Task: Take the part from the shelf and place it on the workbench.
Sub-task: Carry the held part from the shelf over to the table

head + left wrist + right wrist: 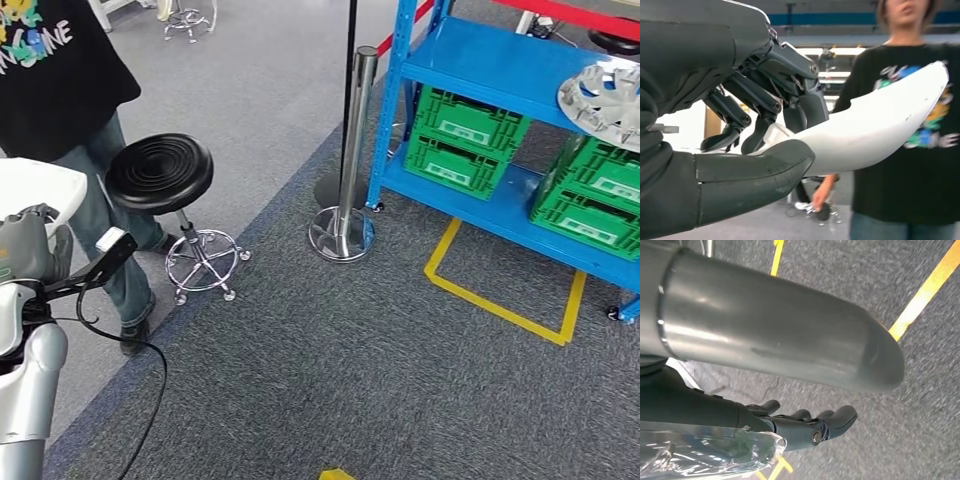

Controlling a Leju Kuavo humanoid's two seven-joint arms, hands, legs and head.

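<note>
At the far left of the head view the left hand (26,245) is seen raised beside a white curved part (41,185), whose edge juts in from the left border. In the left wrist view the same white curved part (881,120) is gripped by the left hand (753,125): the thick thumb (753,172) is pressed under it and the dark fingers (764,100) are curled over its near end, while the long end reaches out towards a person in a black printed shirt (911,150). That person (68,90) is seen in the head view standing just behind a black round stool (160,172) on a chrome wheeled base. Further right a chrome barrier post (351,160) stands on the grey carpet (340,380), near a yellow floor marking (502,300). At the right a blue shelf (483,70) carries green crates (460,140) on its lower level and a silver wheel cover (607,95) on the level above. In the right wrist view the right hand (810,427) is seen above the carpet with its fingers stretched out fairly straight and nothing held between them and the thumb; crinkled clear plastic (708,452) is seen close beside it
</note>
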